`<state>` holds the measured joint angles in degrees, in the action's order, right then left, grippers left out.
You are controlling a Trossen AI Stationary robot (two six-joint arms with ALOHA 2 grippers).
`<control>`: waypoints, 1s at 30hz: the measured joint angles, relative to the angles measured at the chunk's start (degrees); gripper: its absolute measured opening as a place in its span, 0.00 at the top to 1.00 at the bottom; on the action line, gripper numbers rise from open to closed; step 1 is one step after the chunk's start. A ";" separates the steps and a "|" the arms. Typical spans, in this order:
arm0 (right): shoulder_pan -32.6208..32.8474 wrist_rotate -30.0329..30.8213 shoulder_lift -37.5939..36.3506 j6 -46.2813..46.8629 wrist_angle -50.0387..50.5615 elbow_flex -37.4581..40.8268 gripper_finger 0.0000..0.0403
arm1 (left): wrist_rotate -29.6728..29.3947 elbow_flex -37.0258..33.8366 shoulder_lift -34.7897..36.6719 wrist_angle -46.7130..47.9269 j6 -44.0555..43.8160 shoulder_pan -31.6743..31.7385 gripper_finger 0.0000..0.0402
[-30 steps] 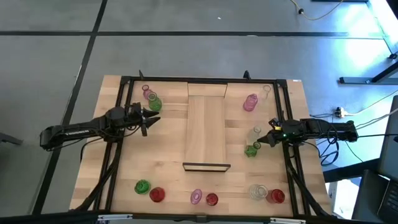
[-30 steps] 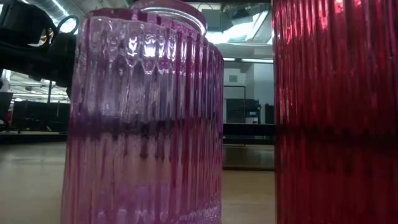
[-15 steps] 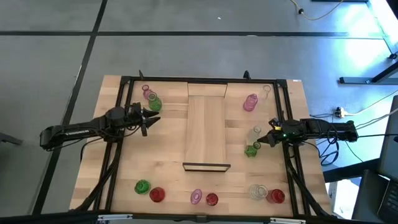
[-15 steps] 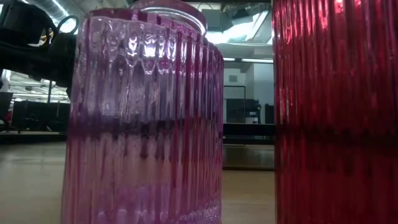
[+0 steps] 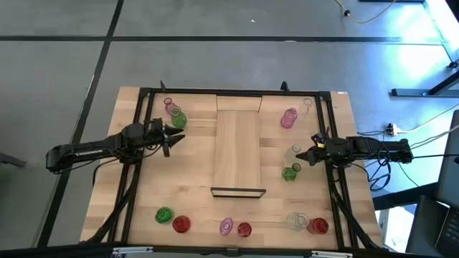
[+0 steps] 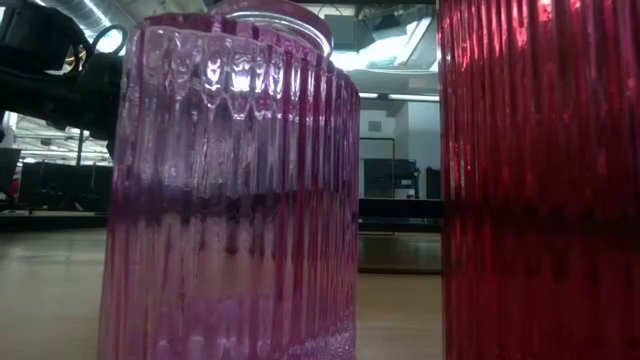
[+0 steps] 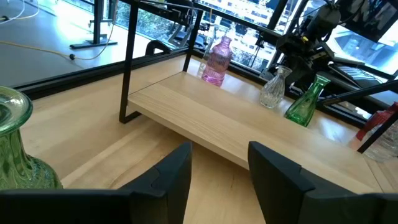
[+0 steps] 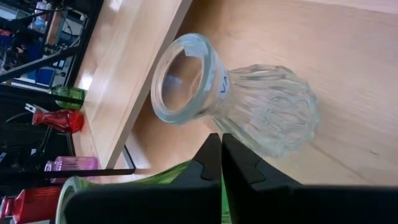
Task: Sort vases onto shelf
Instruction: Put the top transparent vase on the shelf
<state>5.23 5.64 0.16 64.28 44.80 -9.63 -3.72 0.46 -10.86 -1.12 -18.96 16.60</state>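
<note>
Change: the right gripper [image 5: 300, 155], at 3 o'clock on the table, has edged toward the 12 o'clock edge since a second ago; its tip now sits beside the clear vase [image 5: 294, 153]
Meaning: judged an approach to that vase; no lift yet, and the shelf [image 5: 237, 150] still carries nothing
Right gripper state: fingers pressed together, nothing between them, poised just beside the clear vase
Left gripper [image 5: 173, 134]: waiting at 9 o'clock, unchanged, fingers parted and empty, a green vase [image 5: 178, 119] near it
Clear vase look: ribbed round belly, flared rim, upright, just above a second green vase [image 5: 290, 173]
Other vases: pink vase [image 5: 288, 118] at 2 o'clock; more along the 6 o'clock edge
</note>
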 joint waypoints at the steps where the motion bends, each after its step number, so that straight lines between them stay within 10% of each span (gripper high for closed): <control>1: 0.01 0.01 0.02 0.01 -0.01 0.00 1.00 | 0.00 0.00 -0.02 0.00 0.00 0.00 0.62; 30: 0.01 -9.93 0.01 4.54 -1.44 0.04 1.00 | 0.00 0.01 0.00 -0.01 0.00 0.00 0.62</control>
<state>5.23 -4.29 0.18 68.82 43.35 -9.58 -3.72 0.47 -10.86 -1.13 -18.96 16.60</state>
